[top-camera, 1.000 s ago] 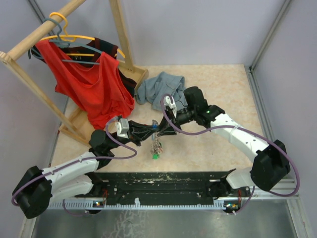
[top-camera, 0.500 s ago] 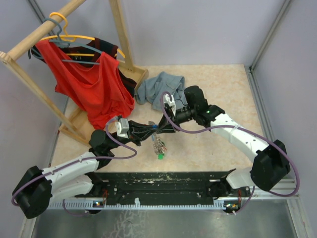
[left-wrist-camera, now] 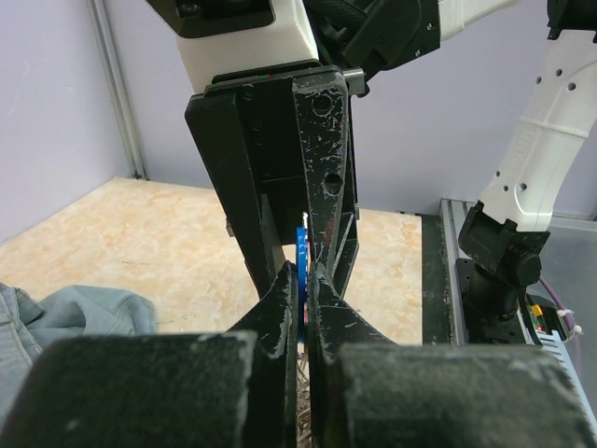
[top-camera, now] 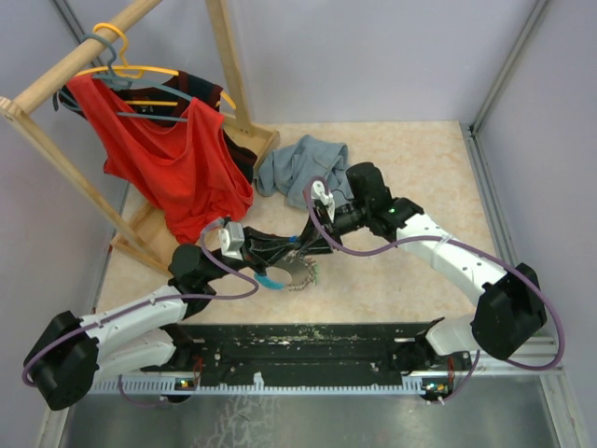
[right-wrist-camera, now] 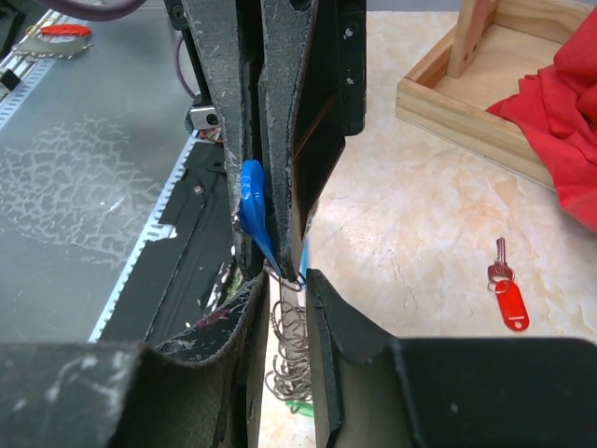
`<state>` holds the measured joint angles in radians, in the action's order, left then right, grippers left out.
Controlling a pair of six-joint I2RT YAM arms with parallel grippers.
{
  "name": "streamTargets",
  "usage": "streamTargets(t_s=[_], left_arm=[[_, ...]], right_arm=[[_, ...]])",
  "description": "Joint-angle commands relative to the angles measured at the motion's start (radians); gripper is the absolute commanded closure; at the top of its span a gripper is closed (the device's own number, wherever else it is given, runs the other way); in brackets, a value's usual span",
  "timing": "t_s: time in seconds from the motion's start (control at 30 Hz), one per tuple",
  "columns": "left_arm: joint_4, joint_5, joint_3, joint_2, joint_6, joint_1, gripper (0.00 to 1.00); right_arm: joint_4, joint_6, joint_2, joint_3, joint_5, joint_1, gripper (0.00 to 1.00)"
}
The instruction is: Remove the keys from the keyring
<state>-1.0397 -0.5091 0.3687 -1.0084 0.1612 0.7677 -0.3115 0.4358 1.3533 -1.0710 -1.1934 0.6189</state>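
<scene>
From the top camera I see the left gripper [top-camera: 280, 252] and the right gripper [top-camera: 308, 245] meeting nose to nose just below the middle of the frame. The part-grey, part-light-blue keyring loop [top-camera: 271, 278] and its silvery metal chain [top-camera: 300, 276] sit right under that meeting point, about equally near both arms. In the left wrist view the left gripper is pressed together on a thin blue plastic tab [left-wrist-camera: 301, 241], a key's head by my guess. The tab stands upright at the frame's centre, and the right gripper faces it from above. In the right wrist view the right gripper's fingers [right-wrist-camera: 326, 317] stand a little apart at lower centre with the chain hanging straight down between them. Whether they bite it I cannot tell. A small red-headed metal key [right-wrist-camera: 506, 299] lies loose on the beige tabletop [right-wrist-camera: 420, 233] at the right. The chain's long axis runs crosswise to the line between the grippers, so I judge the next move to be a pull apart along that line.
</scene>
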Motion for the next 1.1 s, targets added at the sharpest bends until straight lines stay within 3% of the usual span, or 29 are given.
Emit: streamTargets(t_s=[0.0,0.13,0.63,1.07], left_arm=[[-0.068,0.002,0.03,0.002,0.011,-0.001,1.0],[-0.073,-0.001,0.026,0.002,0.015,-0.001,1.0],[-0.075,0.006,0.017,0.016,0.015,-0.001,1.0],[-0.084,-0.004,0.017,0.013,0.02,-0.001,1.0]], right_arm=[[0.022,0.003,-0.024,-0.011,-0.004,0.004,0.77],[0.021,0.007,-0.025,-0.01,-0.01,0.004,0.78],[-0.001,0.03,-0.026,-0.018,-0.027,0.004,0.98],[-0.013,0.046,-0.024,-0.018,-0.054,0.004,0.87]])
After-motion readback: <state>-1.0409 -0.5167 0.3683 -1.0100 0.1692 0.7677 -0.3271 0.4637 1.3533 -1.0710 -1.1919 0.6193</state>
